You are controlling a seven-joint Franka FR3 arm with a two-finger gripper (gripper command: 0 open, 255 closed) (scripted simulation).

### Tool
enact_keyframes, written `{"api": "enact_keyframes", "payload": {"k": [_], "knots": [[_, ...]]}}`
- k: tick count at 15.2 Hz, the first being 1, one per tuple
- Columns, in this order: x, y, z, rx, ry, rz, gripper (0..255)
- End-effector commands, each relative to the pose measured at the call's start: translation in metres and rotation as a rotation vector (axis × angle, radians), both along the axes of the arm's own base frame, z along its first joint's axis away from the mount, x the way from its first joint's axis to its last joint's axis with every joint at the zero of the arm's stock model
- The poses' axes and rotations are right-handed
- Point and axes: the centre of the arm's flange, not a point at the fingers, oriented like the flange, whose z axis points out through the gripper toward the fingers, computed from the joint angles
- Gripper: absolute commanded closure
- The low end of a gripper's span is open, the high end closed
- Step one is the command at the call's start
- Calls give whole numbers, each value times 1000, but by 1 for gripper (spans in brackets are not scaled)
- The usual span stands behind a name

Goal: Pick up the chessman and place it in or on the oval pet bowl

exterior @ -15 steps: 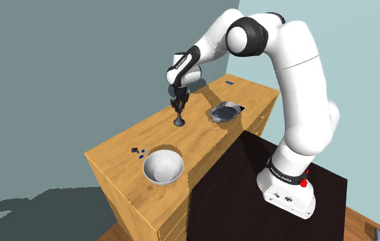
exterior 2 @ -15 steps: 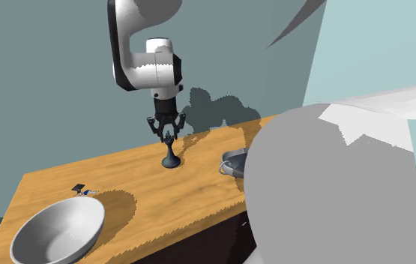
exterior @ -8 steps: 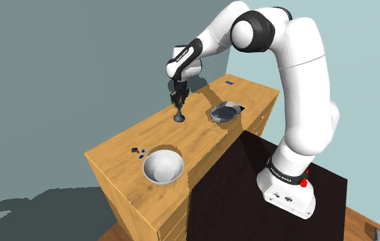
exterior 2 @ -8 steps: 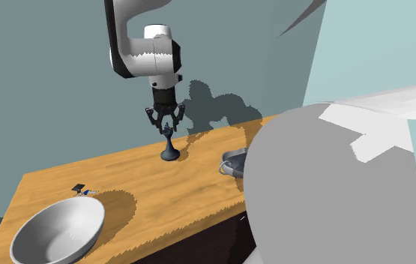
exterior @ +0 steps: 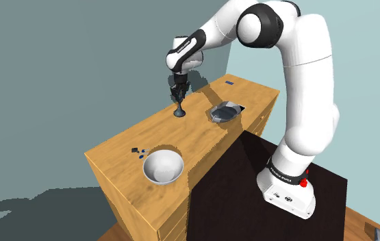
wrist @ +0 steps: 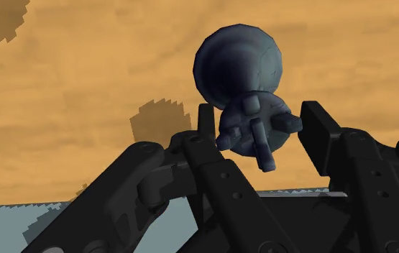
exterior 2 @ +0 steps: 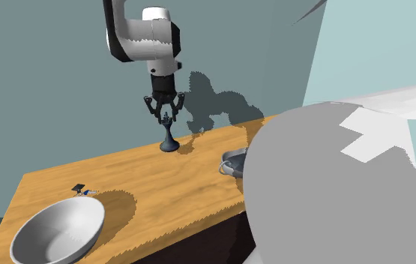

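Chessman: dark piece, upright, upper middle of the shoulder view, base just over the wooden tabletop. In the wrist view I see its shadow sitting apart from the base.
Gripper: pointing straight down, clenched on the chessman's head; I see a finger on each side of the cross-shaped top.
Oval pet bowl: dark, grey-rimmed, on the tabletop right of the chessman in both exterior views, near but apart.
White bowl: round, lower left end of the tabletop, well apart from the chessman.
Small bits: dark and blue, just beside the white bowl.
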Motion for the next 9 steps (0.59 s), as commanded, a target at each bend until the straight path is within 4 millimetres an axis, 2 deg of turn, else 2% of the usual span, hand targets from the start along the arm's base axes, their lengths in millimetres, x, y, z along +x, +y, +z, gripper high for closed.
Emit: {"api": "enact_keyframes", "payload": {"k": [1,9], "knots": [[0,0,12,0,0,0,255],[0,0,54,0,0,0,255]]}}
